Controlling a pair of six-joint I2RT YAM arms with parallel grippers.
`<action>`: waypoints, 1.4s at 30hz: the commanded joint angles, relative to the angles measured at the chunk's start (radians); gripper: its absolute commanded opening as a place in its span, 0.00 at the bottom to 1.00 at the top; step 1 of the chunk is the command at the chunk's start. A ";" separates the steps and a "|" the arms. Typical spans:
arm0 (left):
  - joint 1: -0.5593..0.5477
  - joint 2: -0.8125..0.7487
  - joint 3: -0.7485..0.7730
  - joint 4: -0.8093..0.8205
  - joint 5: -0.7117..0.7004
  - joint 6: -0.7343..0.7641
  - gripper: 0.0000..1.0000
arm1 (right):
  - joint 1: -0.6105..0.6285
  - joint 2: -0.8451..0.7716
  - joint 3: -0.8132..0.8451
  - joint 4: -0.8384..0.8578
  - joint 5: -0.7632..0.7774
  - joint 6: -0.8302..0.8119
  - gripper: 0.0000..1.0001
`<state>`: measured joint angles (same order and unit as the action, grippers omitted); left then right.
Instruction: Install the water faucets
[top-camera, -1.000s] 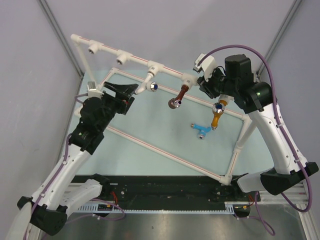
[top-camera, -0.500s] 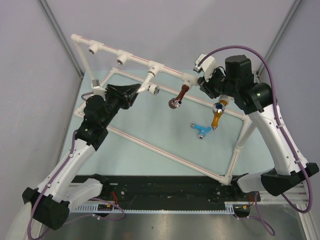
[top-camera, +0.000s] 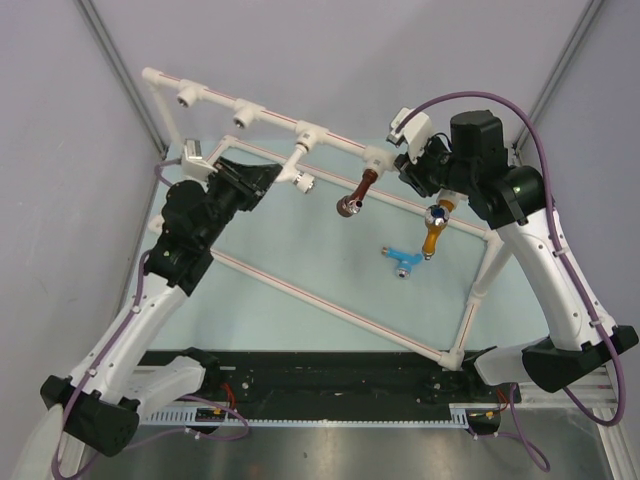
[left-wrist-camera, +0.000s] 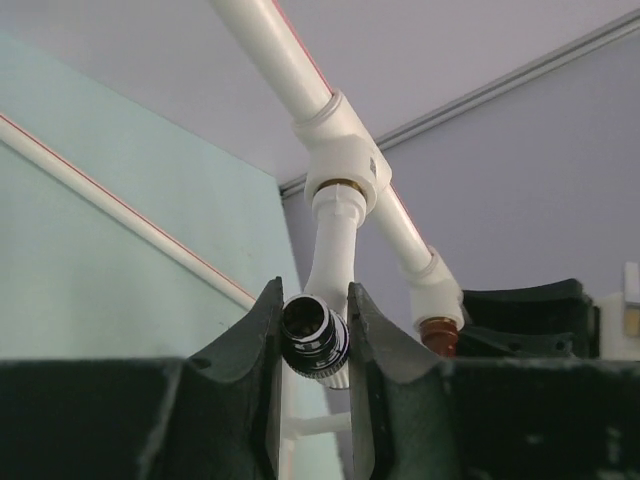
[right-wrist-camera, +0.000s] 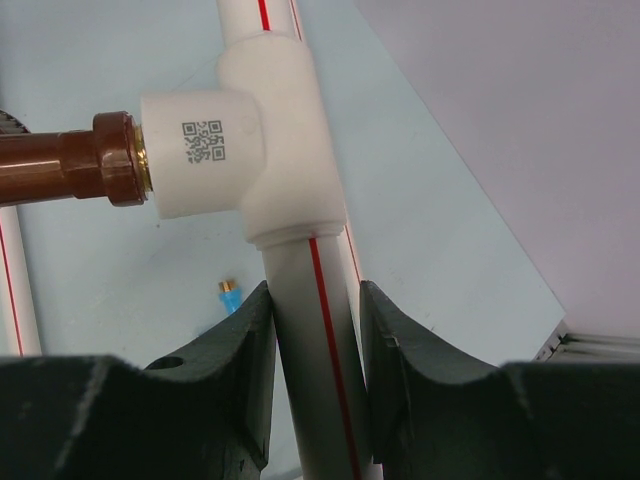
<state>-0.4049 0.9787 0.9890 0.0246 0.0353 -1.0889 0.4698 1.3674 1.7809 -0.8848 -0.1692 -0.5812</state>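
Observation:
The white faucet (top-camera: 298, 166) hangs from the third tee of the white pipe frame (top-camera: 330, 140). My left gripper (top-camera: 278, 176) is shut on its silvery metal end (left-wrist-camera: 315, 338), with a jaw on each side. The brown faucet (top-camera: 358, 190) sits in the fourth tee (right-wrist-camera: 255, 140) and shows in the right wrist view (right-wrist-camera: 70, 165). My right gripper (top-camera: 408, 168) is shut on the top pipe (right-wrist-camera: 318, 350) just past that tee. The orange-yellow faucet (top-camera: 434, 230) hangs from the frame's next tee. The light blue faucet (top-camera: 400, 259) lies on the table.
Two bare tee sockets (top-camera: 186, 96) (top-camera: 246, 117) stand on the top pipe to the left. The frame's lower rails (top-camera: 330, 305) cross the pale green table. Grey walls close in at the back and both sides.
My left arm has moved back and up and turned its wrist, and its jaws have closed round the white faucet's metal end. The right arm has not moved.

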 joint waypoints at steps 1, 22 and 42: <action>-0.003 0.043 0.120 -0.063 0.032 0.396 0.00 | 0.006 0.004 -0.023 -0.045 0.043 0.080 0.00; -0.555 0.235 0.214 -0.322 -0.483 2.061 0.00 | 0.016 0.015 -0.017 -0.049 0.053 0.081 0.00; -0.588 0.075 0.342 -0.235 -0.318 1.659 0.89 | 0.020 0.019 -0.017 -0.049 0.057 0.081 0.00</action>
<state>-0.9829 1.1351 1.2518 -0.2871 -0.3977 0.8433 0.4805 1.3678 1.7775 -0.8795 -0.1535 -0.5873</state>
